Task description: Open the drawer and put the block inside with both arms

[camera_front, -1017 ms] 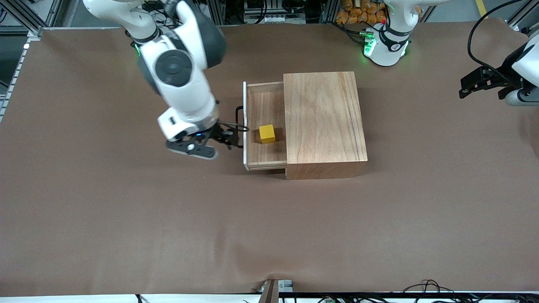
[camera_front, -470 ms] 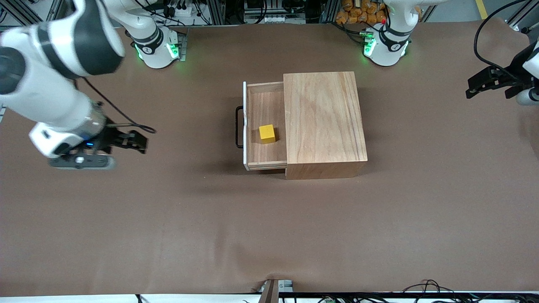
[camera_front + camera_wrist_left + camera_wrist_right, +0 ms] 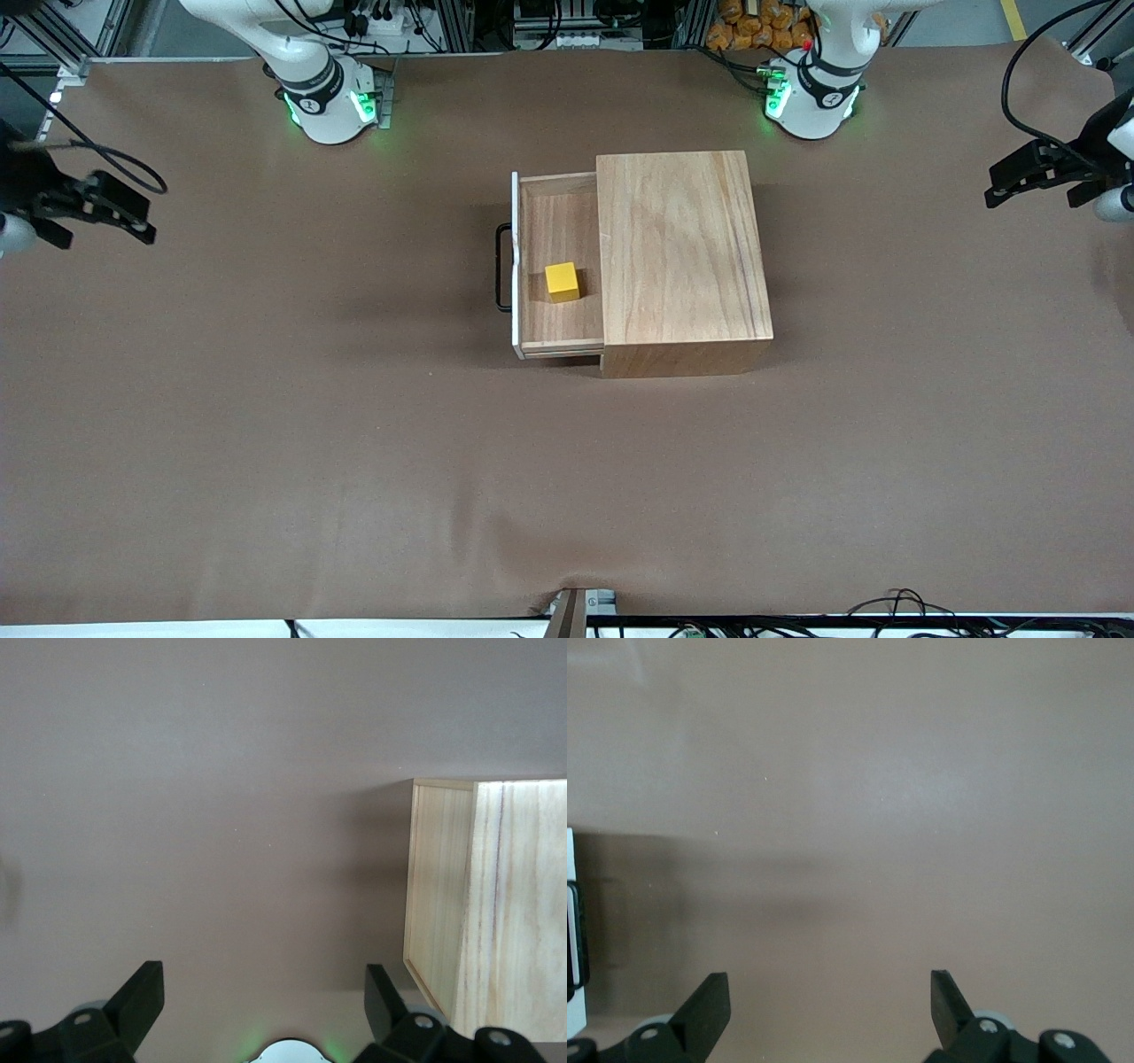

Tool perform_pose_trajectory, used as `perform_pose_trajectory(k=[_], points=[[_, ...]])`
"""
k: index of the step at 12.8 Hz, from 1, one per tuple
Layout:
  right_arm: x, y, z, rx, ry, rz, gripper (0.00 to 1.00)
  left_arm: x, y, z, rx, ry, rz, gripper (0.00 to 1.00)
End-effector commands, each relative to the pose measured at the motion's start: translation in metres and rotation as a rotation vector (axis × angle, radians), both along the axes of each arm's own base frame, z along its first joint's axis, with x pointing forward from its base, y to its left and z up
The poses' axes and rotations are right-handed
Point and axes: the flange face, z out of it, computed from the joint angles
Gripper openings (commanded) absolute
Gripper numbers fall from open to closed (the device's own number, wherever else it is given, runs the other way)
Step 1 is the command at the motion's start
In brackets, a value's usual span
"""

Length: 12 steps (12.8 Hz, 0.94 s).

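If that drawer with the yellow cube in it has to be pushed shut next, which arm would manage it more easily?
Probably the right. The drawer opens toward the right gripper, handle facing it; the left gripper is past the box's closed back. Both are open.

Worktop [image 3: 354, 443]: matt brown cloth-like cover, slightly wrinkled. Box [image 3: 678, 248]: pale wood, visible grain, smooth satin finish. Drawer [image 3: 558, 328]: same wood, white front panel, black handle [image 3: 501, 266]. Block [image 3: 562, 282]: matt yellow. Left hand [image 3: 264, 1010], right hand [image 3: 831, 1010]: matt black plastic.
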Motion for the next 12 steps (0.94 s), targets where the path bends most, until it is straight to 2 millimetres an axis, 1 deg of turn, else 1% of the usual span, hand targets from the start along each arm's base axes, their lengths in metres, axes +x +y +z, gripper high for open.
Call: perform_pose_trajectory(k=[1, 2, 3, 4, 6, 8, 12], points=[[-0.011, -0.016, -0.01, 0.073, 0.061, -0.013, 1.0, -0.001, 0.0, 0.004, 0.019, -0.012, 0.004, 1.0], [-0.014, -0.024, -0.01, 0.082, 0.074, -0.028, 1.0, -0.001, 0.0, 0.003, 0.019, -0.011, 0.004, 1.0], [-0.02, -0.022, -0.002, 0.081, 0.064, -0.026, 1.0, 0.0, -0.001, 0.001, 0.019, -0.006, 0.001, 1.0], [-0.026, -0.021, 0.001, 0.072, 0.078, -0.021, 1.0, 0.001, -0.001, 0.0, 0.019, -0.005, 0.001, 1.0], [-0.034, -0.02, -0.001, 0.05, 0.093, -0.019, 1.0, 0.001, -0.002, 0.0, 0.019, -0.005, 0.001, 1.0], [-0.034, -0.023, -0.001, 0.015, 0.09, -0.019, 1.0, 0.001, -0.002, -0.001, 0.019, -0.003, 0.001, 1.0], [-0.034, -0.029, -0.003, 0.013, 0.1, -0.03, 1.0, 0.001, -0.003, -0.001, 0.019, -0.003, -0.002, 1.0]])
